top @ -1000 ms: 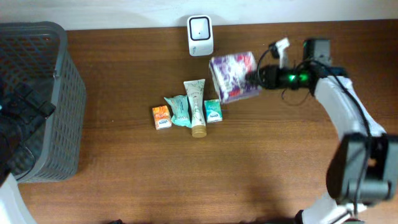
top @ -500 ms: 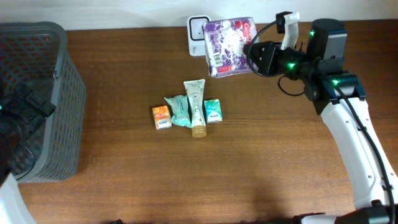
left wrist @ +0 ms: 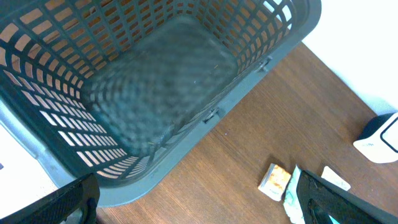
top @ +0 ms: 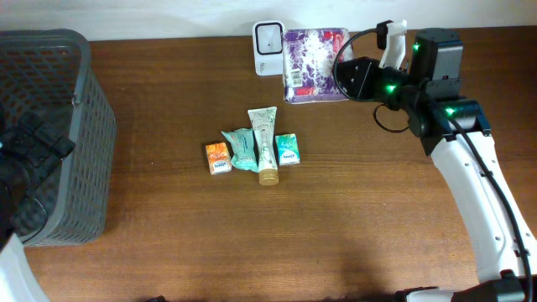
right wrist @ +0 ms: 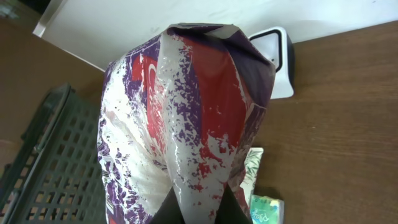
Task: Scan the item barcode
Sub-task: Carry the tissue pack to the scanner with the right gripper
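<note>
Right jaws, mostly hidden behind it, clamp the purple packet (top: pixel 312 65) just right of the white scanner (top: pixel 270 38) at the bench's (top: pixel 336 210) far edge. Left jaws stand wide apart over the basket (top: pixel 50 126).

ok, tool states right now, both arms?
Left tool: open, holding nothing.
Right tool: shut on the purple-and-red patterned packet.

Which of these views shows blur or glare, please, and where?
Left wrist view: the basket floor is smeared and soft, its rim sharper. Right wrist view: the purple packet sits left of centre with shiny white glints. Overhead view: evenly lit and crisp, green lights glowing on the right arm.
</note>
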